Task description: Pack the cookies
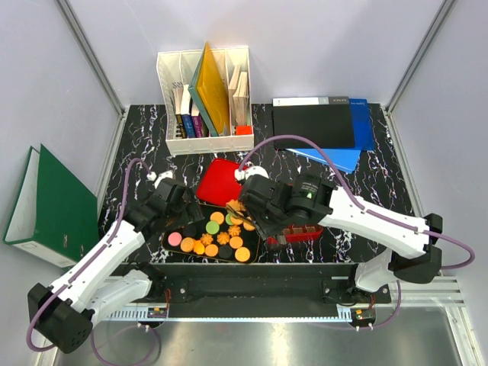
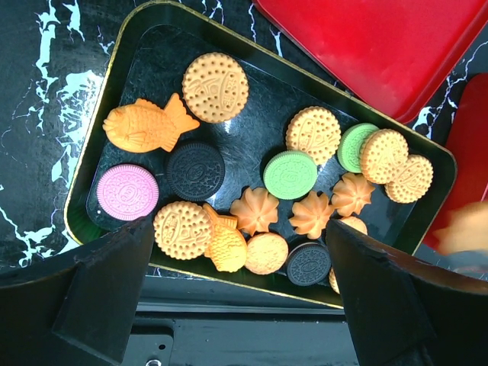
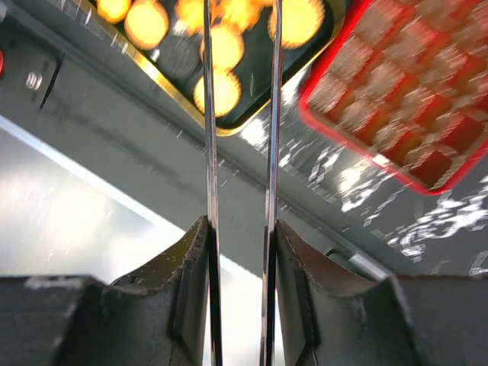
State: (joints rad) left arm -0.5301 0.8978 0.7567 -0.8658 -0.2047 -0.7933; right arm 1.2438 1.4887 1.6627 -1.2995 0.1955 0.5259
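The cookies [image 1: 217, 236] lie in a black gold-rimmed tray [image 1: 171, 245] at the table's front. In the left wrist view they are round, flower and fish shapes [image 2: 290, 174] in the tray [image 2: 84, 183]. My left gripper [image 1: 171, 204] hangs open and empty over the tray's left end [image 2: 236, 305]. My right gripper [image 1: 255, 207] is shut on thin metal tongs [image 3: 210, 114] over the tray's right end. An orange cookie [image 1: 235, 206] sits at the tongs' tip, blurred in the left wrist view [image 2: 465, 229]. The red gridded tin [image 1: 299, 233] stands right of the tray [image 3: 412, 99].
A red lid [image 1: 219, 181] lies just behind the tray [image 2: 381, 46]. A white organiser with books [image 1: 204, 99] stands at the back. Black [image 1: 313, 123] and blue [image 1: 343, 156] folders lie at the back right. A green binder [image 1: 46, 202] leans against the left wall.
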